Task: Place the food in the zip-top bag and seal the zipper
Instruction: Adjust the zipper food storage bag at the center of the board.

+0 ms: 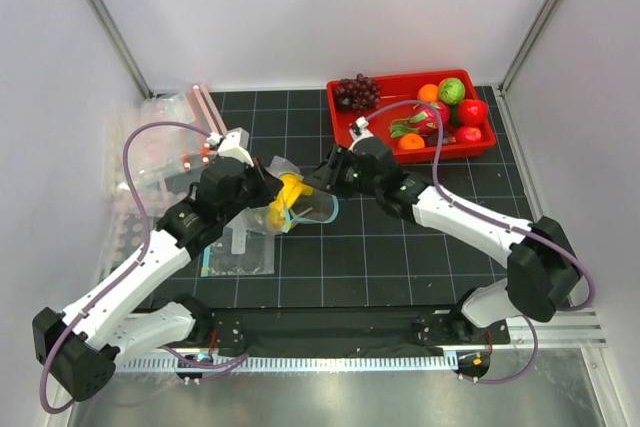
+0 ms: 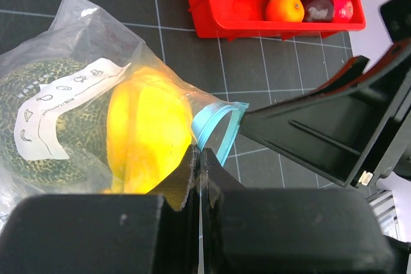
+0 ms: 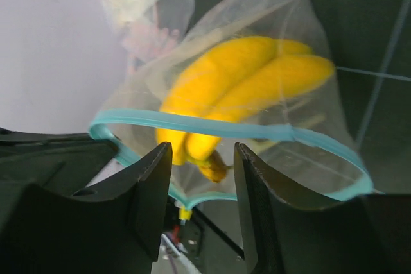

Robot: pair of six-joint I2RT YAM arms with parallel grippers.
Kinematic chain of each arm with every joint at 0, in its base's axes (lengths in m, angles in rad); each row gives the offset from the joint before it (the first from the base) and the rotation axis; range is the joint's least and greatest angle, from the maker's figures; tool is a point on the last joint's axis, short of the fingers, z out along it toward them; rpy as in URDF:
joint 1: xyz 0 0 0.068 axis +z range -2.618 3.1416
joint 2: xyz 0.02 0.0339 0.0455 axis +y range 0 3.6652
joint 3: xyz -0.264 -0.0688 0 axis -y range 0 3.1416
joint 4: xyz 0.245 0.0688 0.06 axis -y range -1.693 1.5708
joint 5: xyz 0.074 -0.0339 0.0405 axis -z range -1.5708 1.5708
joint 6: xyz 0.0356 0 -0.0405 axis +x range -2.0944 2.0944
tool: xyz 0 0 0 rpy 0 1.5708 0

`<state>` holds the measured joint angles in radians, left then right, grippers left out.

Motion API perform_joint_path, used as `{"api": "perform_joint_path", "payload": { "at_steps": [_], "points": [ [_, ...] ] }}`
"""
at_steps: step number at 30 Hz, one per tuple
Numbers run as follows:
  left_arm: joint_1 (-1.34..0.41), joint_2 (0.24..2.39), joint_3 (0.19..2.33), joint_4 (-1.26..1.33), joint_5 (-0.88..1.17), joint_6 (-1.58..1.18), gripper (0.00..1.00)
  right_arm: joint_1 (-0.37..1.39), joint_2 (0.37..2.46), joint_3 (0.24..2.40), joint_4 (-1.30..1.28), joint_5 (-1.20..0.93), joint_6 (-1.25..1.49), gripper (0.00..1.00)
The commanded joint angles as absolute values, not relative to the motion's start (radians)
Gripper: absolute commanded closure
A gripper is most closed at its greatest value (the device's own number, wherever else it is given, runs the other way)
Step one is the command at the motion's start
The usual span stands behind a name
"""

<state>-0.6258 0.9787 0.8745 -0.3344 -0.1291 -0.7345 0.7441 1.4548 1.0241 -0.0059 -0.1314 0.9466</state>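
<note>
The zip-top bag (image 2: 83, 24) is held up off the mat, its mouth facing right and gaping. Inside lie the green melon (image 2: 26, 152) and the yellow banana (image 2: 148, 126), which also shows from above as the banana (image 1: 285, 197). My left gripper (image 2: 201, 158) is shut on the bag's rim at the teal zipper (image 2: 215, 123). My right gripper (image 3: 202, 158) stands open right at the mouth, fingers apart, with the zipper (image 3: 212, 126) looping in front of them and the banana (image 3: 257, 75) beyond. Nothing is pinched between its fingers.
A red tray (image 1: 400, 82) at the back right holds purple grapes (image 1: 356, 92), a dragon fruit, oranges, a green fruit and red round fruits (image 1: 472, 111). Spare clear bags with pink-red strips (image 1: 170, 147) lie at the left wall. A flat clear bag (image 1: 240, 252) lies under my left arm.
</note>
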Motion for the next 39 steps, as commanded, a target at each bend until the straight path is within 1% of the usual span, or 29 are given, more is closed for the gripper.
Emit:
{"api": "perform_joint_path", "payload": {
  "at_steps": [1, 3, 7, 12, 14, 17, 20, 21, 23, 26, 27, 28, 29, 32, 35, 36, 39],
  "points": [
    [-0.62, 0.962, 0.925, -0.316, -0.112, -0.745, 1.0, 0.742, 1.373, 1.074, -0.182, -0.005, 0.769, 0.48],
    [-0.618, 0.96, 0.928, -0.318, -0.112, -0.744, 1.0, 0.742, 1.365, 1.081, -0.245, 0.044, 0.714, 0.42],
    [-0.617, 0.959, 0.928, -0.321, -0.114, -0.742, 1.0, 0.742, 1.356, 1.056, -0.285, 0.121, 0.661, 0.38],
    [-0.615, 0.959, 0.931, -0.322, -0.115, -0.739, 1.0, 0.742, 1.358, 1.011, -0.273, 0.152, 0.637, 0.32],
    [-0.615, 0.959, 0.933, -0.324, -0.115, -0.738, 1.0, 0.741, 1.393, 1.011, -0.272, 0.149, 0.63, 0.32],
    [-0.615, 0.956, 0.934, -0.327, -0.117, -0.738, 1.0, 0.742, 1.446, 1.014, -0.256, 0.124, 0.635, 0.35],
    [-0.614, 0.951, 0.936, -0.33, -0.12, -0.738, 1.0, 0.742, 1.488, 1.029, -0.253, 0.115, 0.635, 0.41],
    [-0.614, 0.951, 0.936, -0.33, -0.12, -0.738, 1.0, 0.742, 1.514, 1.028, -0.242, 0.107, 0.638, 0.47],
    [-0.614, 0.95, 0.937, -0.333, -0.123, -0.736, 1.0, 0.742, 1.545, 1.023, -0.226, 0.085, 0.644, 0.53],
    [-0.612, 0.948, 0.936, -0.334, -0.123, -0.736, 1.0, 0.744, 1.585, 1.028, -0.219, 0.054, 0.653, 0.73],
    [-0.612, 0.95, 0.936, -0.334, -0.123, -0.736, 1.0, 0.745, 1.579, 1.025, -0.216, 0.052, 0.657, 0.89],
    [-0.612, 0.95, 0.936, -0.334, -0.124, -0.736, 1.0, 0.744, 1.554, 1.029, -0.218, 0.055, 0.657, 0.97],
    [-0.612, 0.948, 0.934, -0.334, -0.123, -0.736, 1.0, 0.744, 1.534, 1.037, -0.225, 0.063, 0.655, 0.99],
    [-0.612, 0.957, 0.939, -0.331, -0.109, -0.738, 1.0, 0.744, 1.433, 1.094, -0.273, 0.09, 0.643, 0.99],
    [-0.612, 0.969, 0.949, -0.333, -0.089, -0.741, 1.0, 0.75, 1.382, 1.215, -0.369, 0.1, 0.626, 0.99],
    [-0.612, 0.976, 0.95, -0.334, -0.069, -0.745, 1.0, 0.761, 1.381, 1.277, -0.417, 0.1, 0.612, 0.99],
    [-0.612, 0.98, 0.953, -0.315, -0.013, -0.765, 1.0, 0.779, 1.402, 1.356, -0.469, 0.088, 0.603, 0.99]
  ]
}}
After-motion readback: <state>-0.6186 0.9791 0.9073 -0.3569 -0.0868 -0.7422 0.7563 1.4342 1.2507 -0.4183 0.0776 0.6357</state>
